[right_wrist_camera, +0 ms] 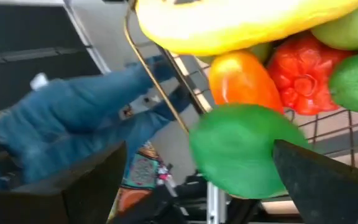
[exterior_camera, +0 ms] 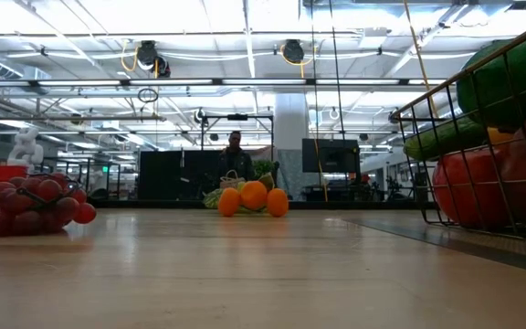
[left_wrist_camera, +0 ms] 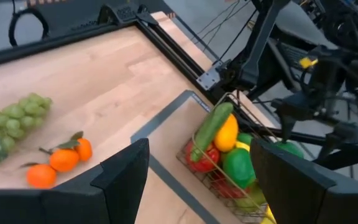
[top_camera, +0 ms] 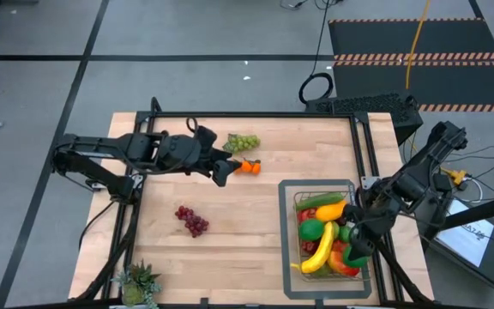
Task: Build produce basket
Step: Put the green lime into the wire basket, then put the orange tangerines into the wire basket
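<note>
The basket (top_camera: 355, 271) sits on a flat grey tray (top_camera: 286, 240) at the right side of the tabletop (top_camera: 230, 223), already loaded with a banana (top_camera: 319, 250), a cucumber (top_camera: 317, 201), a yellow mango (top_camera: 331, 210), green fruit and red pieces. The right gripper (top_camera: 358, 252) hangs over the basket's right edge, its jaws spread wide; a round green fruit (right_wrist_camera: 241, 149) sits between them, and whether they touch it cannot be told. In the right wrist view that green fruit lies just beside an orange piece (right_wrist_camera: 244, 78) and below the banana.

The left gripper (top_camera: 221, 172) hovers above the far middle of the tabletop, jaws released and holding nothing. Just beside it lie 3 small oranges (top_camera: 248, 166) with leaves, and beyond them a bunch of green grapes (top_camera: 243, 142). A bunch of red grapes (top_camera: 192, 220) lies alone nearer the front. A spiky potted plant (top_camera: 138, 283) stands at the front left corner.

In the low view a person (exterior_camera: 235, 155) stands far behind the tabletop.
</note>
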